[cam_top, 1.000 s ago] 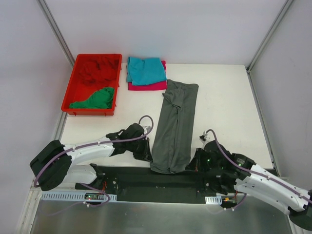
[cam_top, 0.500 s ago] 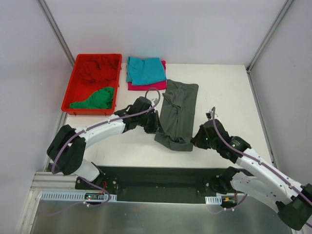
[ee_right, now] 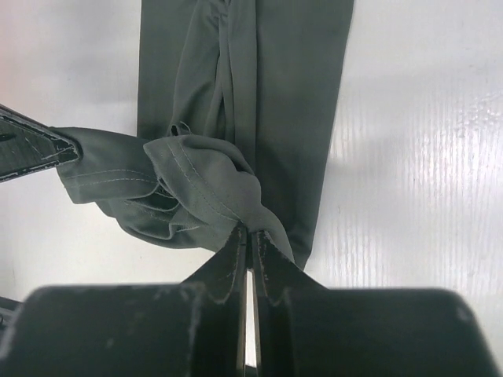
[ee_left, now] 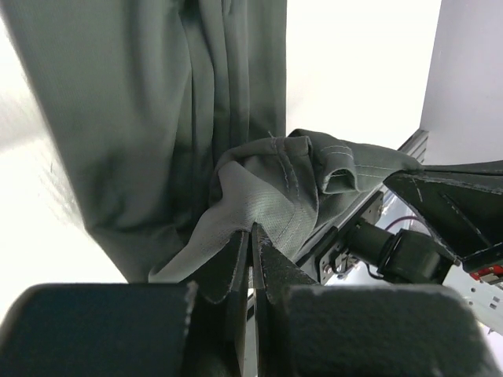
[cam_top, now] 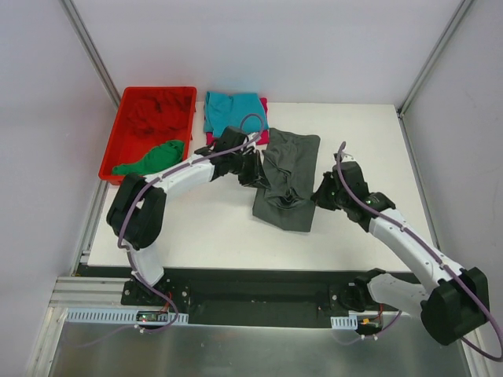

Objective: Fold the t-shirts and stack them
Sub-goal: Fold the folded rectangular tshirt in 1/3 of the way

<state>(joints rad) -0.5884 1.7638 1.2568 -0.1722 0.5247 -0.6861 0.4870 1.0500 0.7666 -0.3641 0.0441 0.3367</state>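
The dark grey t-shirt (cam_top: 292, 161) lies as a long narrow strip in the middle of the table, its near end lifted and doubled back over itself. My left gripper (cam_top: 258, 176) is shut on the left corner of that hem (ee_left: 259, 196). My right gripper (cam_top: 320, 196) is shut on the right corner (ee_right: 228, 184). In both wrist views the cloth bunches just above the closed fingertips (ee_left: 253, 229) (ee_right: 250, 229). A folded teal t-shirt (cam_top: 234, 108) rests on a magenta one (cam_top: 265, 102) at the back. Green (cam_top: 153, 159) and red (cam_top: 153, 110) t-shirts lie in the bin.
The red plastic bin (cam_top: 108, 167) stands at the back left of the white table (cam_top: 361, 141). My left arm reaches across in front of the teal and magenta stack. Grey walls close in the table on three sides.
Both grippers have carried the grey shirt's near hem from the table's front edge toward the back, doubling the strip to about two thirds of its length. Both arms have stretched out farther.
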